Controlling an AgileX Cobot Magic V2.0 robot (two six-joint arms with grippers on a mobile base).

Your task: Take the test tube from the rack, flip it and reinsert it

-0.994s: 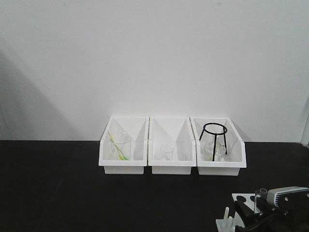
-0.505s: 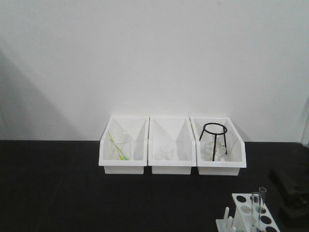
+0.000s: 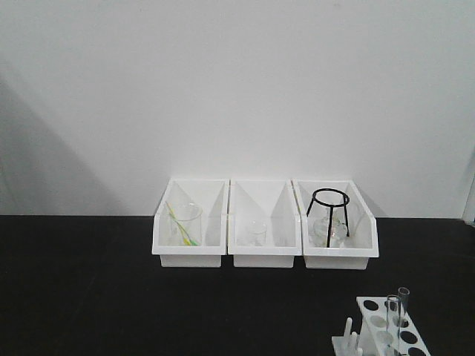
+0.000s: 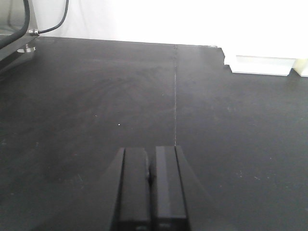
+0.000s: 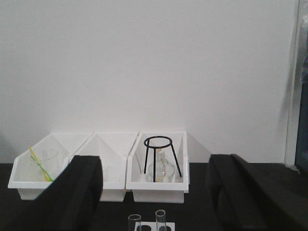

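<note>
Two tubes (image 3: 403,311) upright; rack (image 3: 371,305) cut off below.

Blocky gripper (image 4: 151,185) fingers — seemingly matte black.

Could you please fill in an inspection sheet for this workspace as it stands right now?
Surface: black table, matte, a seam running across it in the left wrist view.
Job's things: two test tubes upright in the white rack.
Clutter: three white bins; left holds a beaker, right holds a black tripod stand.
Grippers: left gripper shut, empty; right gripper open, empty.
Cables: black cable at the table's far corner.
Surroundings: plain white wall.
</note>
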